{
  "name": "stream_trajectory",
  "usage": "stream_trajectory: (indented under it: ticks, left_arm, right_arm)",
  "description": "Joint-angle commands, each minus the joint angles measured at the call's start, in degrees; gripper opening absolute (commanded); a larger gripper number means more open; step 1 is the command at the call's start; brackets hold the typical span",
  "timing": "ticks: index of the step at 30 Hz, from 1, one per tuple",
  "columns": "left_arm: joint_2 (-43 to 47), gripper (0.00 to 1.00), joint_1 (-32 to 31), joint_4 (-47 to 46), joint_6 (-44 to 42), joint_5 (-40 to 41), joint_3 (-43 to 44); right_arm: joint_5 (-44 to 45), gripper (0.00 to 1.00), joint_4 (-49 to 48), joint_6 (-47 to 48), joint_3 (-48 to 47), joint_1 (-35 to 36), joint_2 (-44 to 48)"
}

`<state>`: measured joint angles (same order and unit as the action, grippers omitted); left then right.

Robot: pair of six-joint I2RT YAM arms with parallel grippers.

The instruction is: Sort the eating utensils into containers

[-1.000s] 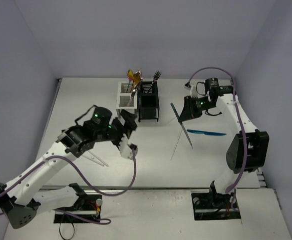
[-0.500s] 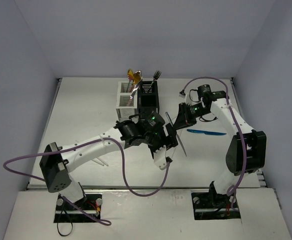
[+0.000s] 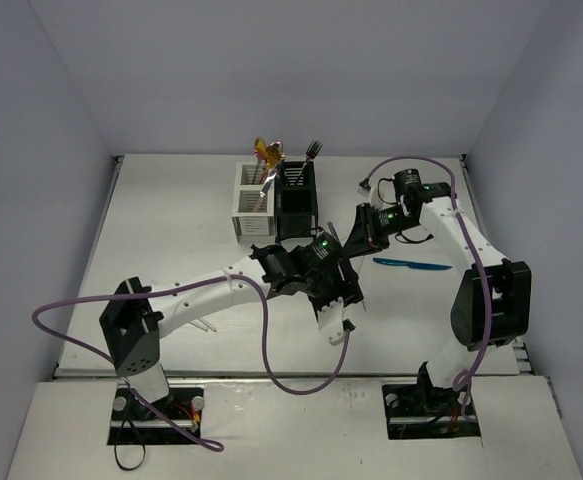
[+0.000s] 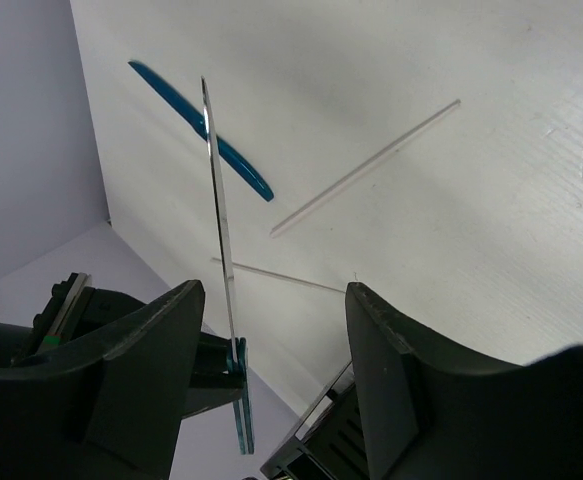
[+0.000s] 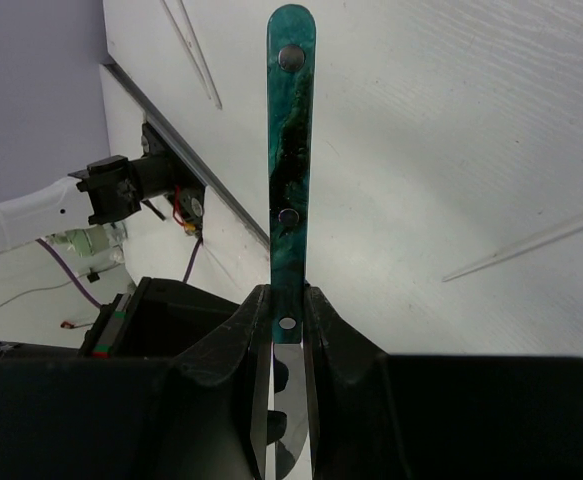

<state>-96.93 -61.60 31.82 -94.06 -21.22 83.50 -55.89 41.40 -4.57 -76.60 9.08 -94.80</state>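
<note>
My right gripper (image 5: pixel 288 295) (image 3: pixel 362 234) is shut on a knife (image 5: pixel 291 120) just where its teal handle meets the silver blade. The left gripper (image 4: pixel 271 300) (image 3: pixel 341 282) straddles that knife's blade (image 4: pixel 216 180), and its jaws stand apart with gaps on both sides. A blue utensil (image 3: pixel 411 264) (image 4: pixel 201 130) lies on the table right of the grippers. Clear sticks (image 4: pixel 366 165) (image 4: pixel 281 275) lie near it. At the back, the white container (image 3: pixel 251 203) and black container (image 3: pixel 295 205) stand joined, with utensils (image 3: pixel 267 155) in them.
Two more clear sticks (image 3: pixel 201 322) lie near the table's front left, beside the left arm's base. Purple cables (image 3: pixel 271 350) loop from both arms. The room's walls close in the table at the back and both sides.
The left arm swung from the table's left side to the middle, bringing its narrowing jaws around the knife. The right gripper carried the knife slightly left, then stayed still.
</note>
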Motion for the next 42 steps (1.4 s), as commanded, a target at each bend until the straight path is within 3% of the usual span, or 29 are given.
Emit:
stream_trajectory:
  ticks: [1,3,8,13,15,17,18,21,26,28,34,39,42]
  left_arm:
    - [0.0,0.48,-0.9,-5.2,0.7,0.3,2.3]
    - [-0.4,0.39,-1.0,-6.4,1.2,1.0,2.1]
    - [-0.4,0.01,-1.6,-10.5,3.3,3.6,0.9]
    - [1.0,0.00,-1.7,-12.4,3.4,3.8,-0.9]
    - [1.9,0.00,-1.8,-12.7,3.3,3.9,-1.7]
    - [3.2,0.00,-2.2,-12.8,2.9,3.8,-2.4]
    - [4.1,0.00,-2.5,-12.8,2.7,3.7,-2.8]
    - [7.5,0.00,-3.5,-11.7,1.4,3.7,-4.7]
    - [12.5,0.00,-5.5,-9.9,1.7,5.1,-6.1]
    - [14.4,0.00,-6.1,-10.1,7.4,7.2,-5.5]
    - [14.8,0.00,-3.0,-7.9,41.9,13.1,4.5]
    - [14.4,0.00,6.3,-7.2,66.6,10.6,10.3]
    - [14.0,0.00,15.8,-8.8,80.9,6.1,12.2]
  right_arm:
    - [-3.8,0.00,-0.6,-2.3,-0.7,0.1,1.2]
    - [-3.9,0.00,-0.7,-2.4,-0.6,0.1,1.0]
    - [-3.6,0.00,-1.1,-2.0,-0.1,0.1,0.8]
    - [-4.9,0.02,-1.2,-1.9,0.0,0.2,0.5]
    - [-7.2,0.27,-1.0,-0.7,0.2,0.4,0.1]
    - [-8.0,0.71,-0.8,0.1,-0.1,0.4,0.2]
    - [-8.1,0.86,-0.8,0.4,-0.8,0.4,0.3]
    - [-8.2,0.99,-0.6,1.1,-4.5,0.2,0.6]
    - [-6.8,1.00,-0.7,1.4,-12.9,-2.6,-1.0]
    - [-3.6,1.00,-0.9,2.3,-16.8,-4.9,-2.1]
    - [6.1,1.00,-1.6,9.3,-24.0,-12.1,-2.5]
    - [7.8,1.00,-1.7,11.2,-25.5,-14.4,-2.2]
    - [8.9,1.00,-1.7,11.9,-24.9,-14.8,-2.1]
